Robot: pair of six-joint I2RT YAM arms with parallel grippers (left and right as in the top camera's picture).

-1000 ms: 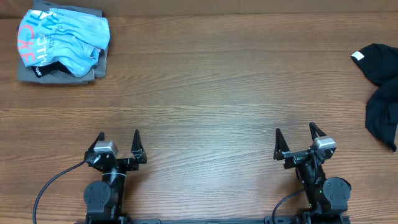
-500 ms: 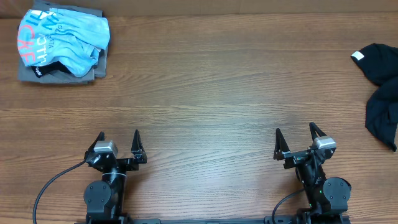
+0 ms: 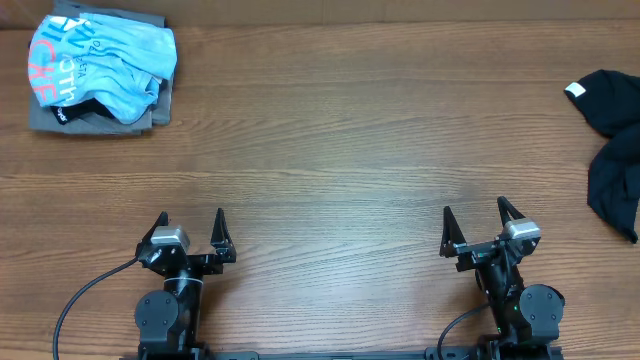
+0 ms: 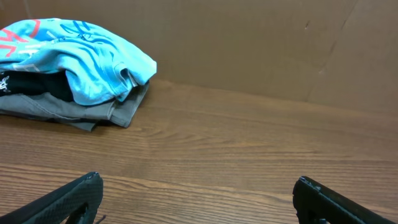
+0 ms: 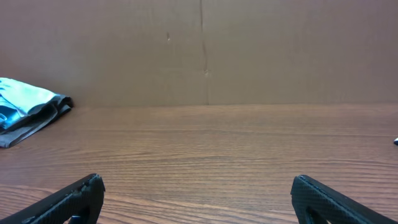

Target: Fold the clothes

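Nothing has moved since the earlier frames: left hand and right hand sit parked at the near edge of the desk, jaws wide and empty, presumably ready to reach the crumpled black T-shirt at the right edge.

Soft, even light falls from above on the wooden table, bright and flat, the grain crisp in every view. Shadows are faint: a thin dark edge under the light blue shirt. The black T-shirt reads nearly featureless.
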